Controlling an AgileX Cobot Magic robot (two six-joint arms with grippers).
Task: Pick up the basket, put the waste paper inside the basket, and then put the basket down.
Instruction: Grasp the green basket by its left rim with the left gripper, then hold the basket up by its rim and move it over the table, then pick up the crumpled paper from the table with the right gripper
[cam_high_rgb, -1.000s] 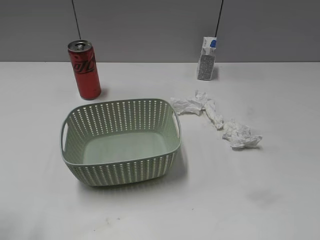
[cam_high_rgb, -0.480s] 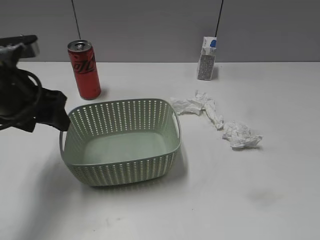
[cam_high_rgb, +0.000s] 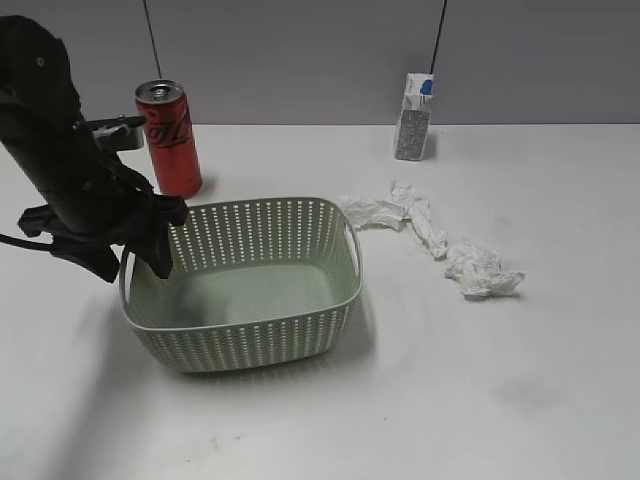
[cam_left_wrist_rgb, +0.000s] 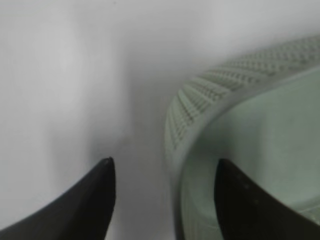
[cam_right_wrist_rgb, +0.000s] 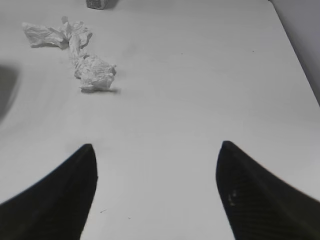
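The pale green basket stands on the white table, left of centre, empty. My left gripper is open and straddles the basket's left rim, one finger outside and one inside; the left wrist view shows the rim between the open fingers. Crumpled white waste paper lies to the right of the basket: one wad and a longer strip of wads. The right wrist view shows them far ahead. My right gripper is open and empty above bare table, out of the exterior view.
A red drink can stands behind the basket's left corner, close to my left arm. A small white-grey carton stands at the back, beyond the paper. The table's right edge shows in the right wrist view.
My left arm has come in from the left and lowered its open gripper over the basket's left rim. The basket, paper, can and carton have not moved.
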